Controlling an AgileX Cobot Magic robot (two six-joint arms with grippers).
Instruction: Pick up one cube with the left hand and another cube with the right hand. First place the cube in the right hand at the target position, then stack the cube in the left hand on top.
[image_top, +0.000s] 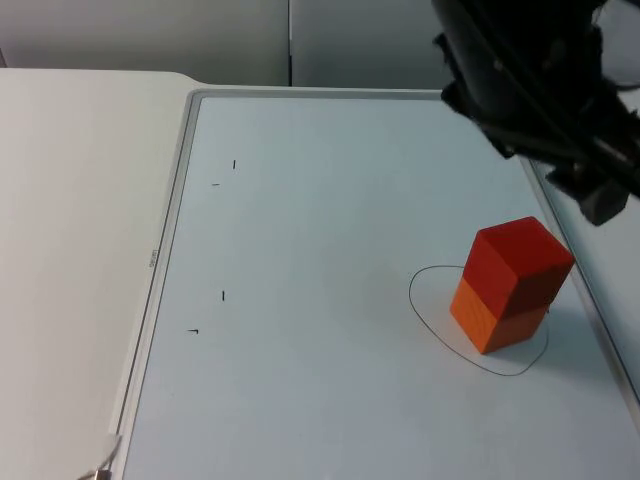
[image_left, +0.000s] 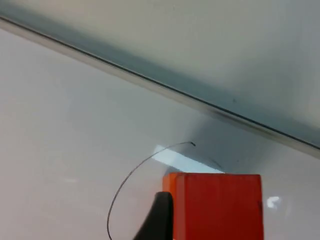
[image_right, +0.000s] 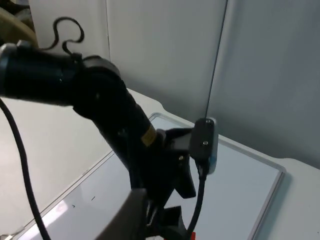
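A red cube (image_top: 522, 262) sits on top of an orange cube (image_top: 495, 318), both inside a thin oval line (image_top: 418, 300) drawn on the whiteboard's right side. A black arm (image_top: 540, 90) reaches in over the board's far right, and its end hangs above and behind the stack without touching it. In the left wrist view the red cube (image_left: 217, 207) is close, with the left gripper's black fingertip (image_left: 156, 217) right beside its side face. The right wrist view looks from high up onto the other arm (image_right: 125, 115) over the board.
The whiteboard (image_top: 300, 250) has a raised metal frame (image_top: 160, 260), with bare white table (image_top: 70, 250) to its left. Small pen marks (image_top: 222, 296) dot the board's left half. The grey partition wall (image_top: 150, 30) stands behind.
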